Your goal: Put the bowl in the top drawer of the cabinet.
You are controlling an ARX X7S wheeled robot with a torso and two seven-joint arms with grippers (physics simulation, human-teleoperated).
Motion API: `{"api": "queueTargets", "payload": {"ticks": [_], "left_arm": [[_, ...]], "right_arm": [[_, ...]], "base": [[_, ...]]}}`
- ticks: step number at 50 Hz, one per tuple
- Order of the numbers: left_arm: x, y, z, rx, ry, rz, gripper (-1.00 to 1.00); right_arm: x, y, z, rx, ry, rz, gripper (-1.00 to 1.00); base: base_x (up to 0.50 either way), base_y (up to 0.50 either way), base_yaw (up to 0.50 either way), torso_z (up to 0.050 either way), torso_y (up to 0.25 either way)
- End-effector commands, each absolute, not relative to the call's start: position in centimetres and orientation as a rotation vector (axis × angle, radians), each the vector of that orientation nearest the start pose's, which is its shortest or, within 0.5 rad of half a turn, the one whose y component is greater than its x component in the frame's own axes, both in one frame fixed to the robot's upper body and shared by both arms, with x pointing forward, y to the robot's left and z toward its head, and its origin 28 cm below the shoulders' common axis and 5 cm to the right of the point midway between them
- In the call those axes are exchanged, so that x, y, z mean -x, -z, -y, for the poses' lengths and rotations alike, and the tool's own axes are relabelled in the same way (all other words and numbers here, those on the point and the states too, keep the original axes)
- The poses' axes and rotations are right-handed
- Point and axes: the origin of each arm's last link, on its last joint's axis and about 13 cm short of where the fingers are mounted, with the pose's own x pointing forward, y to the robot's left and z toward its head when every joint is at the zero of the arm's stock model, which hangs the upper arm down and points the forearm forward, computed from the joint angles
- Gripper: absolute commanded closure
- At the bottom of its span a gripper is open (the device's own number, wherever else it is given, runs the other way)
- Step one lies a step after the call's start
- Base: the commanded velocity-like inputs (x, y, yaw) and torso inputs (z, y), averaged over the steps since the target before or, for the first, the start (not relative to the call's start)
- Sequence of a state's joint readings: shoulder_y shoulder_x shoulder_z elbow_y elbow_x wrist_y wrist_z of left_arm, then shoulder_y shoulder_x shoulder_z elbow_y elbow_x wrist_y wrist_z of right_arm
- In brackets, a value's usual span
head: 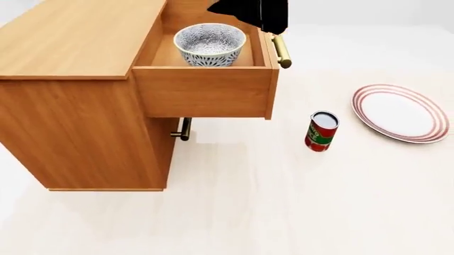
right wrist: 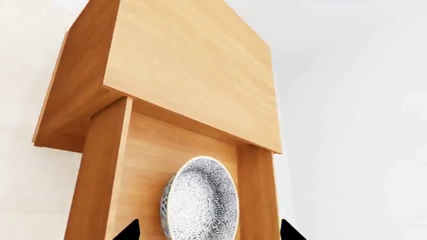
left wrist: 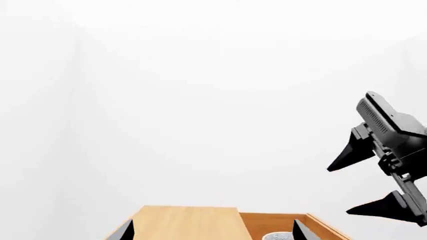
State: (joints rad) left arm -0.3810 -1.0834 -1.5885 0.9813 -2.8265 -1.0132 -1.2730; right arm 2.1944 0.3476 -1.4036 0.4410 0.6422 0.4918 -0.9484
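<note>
The speckled bowl [head: 210,43] sits upright inside the pulled-out top drawer [head: 206,90] of the wooden cabinet [head: 78,37]. My right gripper [head: 248,13] hangs dark at the head view's top edge, over the drawer's handle end. Its wrist view looks down on the bowl [right wrist: 200,200] in the drawer [right wrist: 107,175]; the right gripper [right wrist: 208,232] is open, its tips wide apart and clear of the bowl. The left gripper [left wrist: 213,232] is open too, above the cabinet top [left wrist: 183,222], with the bowl's rim [left wrist: 277,236] and the right gripper [left wrist: 337,192] in sight.
A brass bar handle [head: 282,50] runs along the top drawer's front. The lower drawer's handle [head: 183,129] shows beneath it. On the floor to the right stand a red can [head: 321,131] and a white plate with red rim rings [head: 401,112].
</note>
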Motion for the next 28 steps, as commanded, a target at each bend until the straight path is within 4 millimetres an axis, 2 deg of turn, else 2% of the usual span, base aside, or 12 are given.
{"api": "queueTargets", "payload": {"ticks": [1, 15, 28], "left_arm": [[-1.4, -29.7, -28.9, 0.036, 0.025, 0.559, -1.00], [-1.7, -29.6, -28.8, 0.039, 0.031, 0.559, -1.00], [-1.7, -29.6, -28.7, 0.040, 0.039, 0.560, -1.00]], "right_arm": [[-29.5, -48.6, 10.5, 1.149, -0.977, 0.174, -1.00], [-25.3, -46.6, 15.6, 0.993, -0.802, 0.293, -1.00], [-21.0, -43.2, 20.1, 0.849, -0.650, 0.302, -1.00]], "base": [[0.00, 0.00, 0.00, 0.000, 0.141], [0.00, 0.00, 0.00, 0.000, 0.141], [0.00, 0.00, 0.00, 0.000, 0.142]]}}
